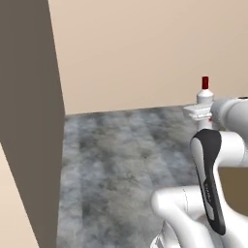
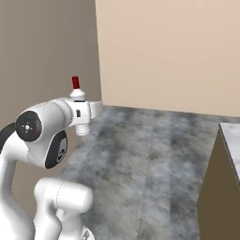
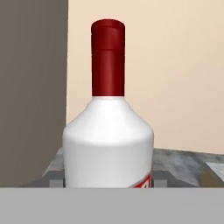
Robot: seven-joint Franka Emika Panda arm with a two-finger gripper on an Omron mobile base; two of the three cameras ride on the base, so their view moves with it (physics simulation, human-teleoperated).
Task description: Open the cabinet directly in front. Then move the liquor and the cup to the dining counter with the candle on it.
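My gripper (image 1: 199, 112) is shut on the liquor (image 1: 205, 96), a white bottle with a red cap that it holds upright above the floor. From the right base the liquor (image 2: 77, 93) rises out of the gripper (image 2: 90, 110) at the end of the bent arm. In the hand view the liquor (image 3: 108, 140) stands close up between the grey fingertips (image 3: 55, 179), with a strip of its red label at the bottom. The cabinet, cup and candle are out of view. A tan-sided counter with a pale top (image 2: 230, 136) stands at the right; I cannot tell whether it is the dining counter.
Grey mottled floor (image 1: 121, 160) stretches ahead to a beige wall (image 1: 145, 53). A tall brown panel (image 1: 29, 97) rises close on the left. The tan counter's side (image 2: 218, 197) blocks the right.
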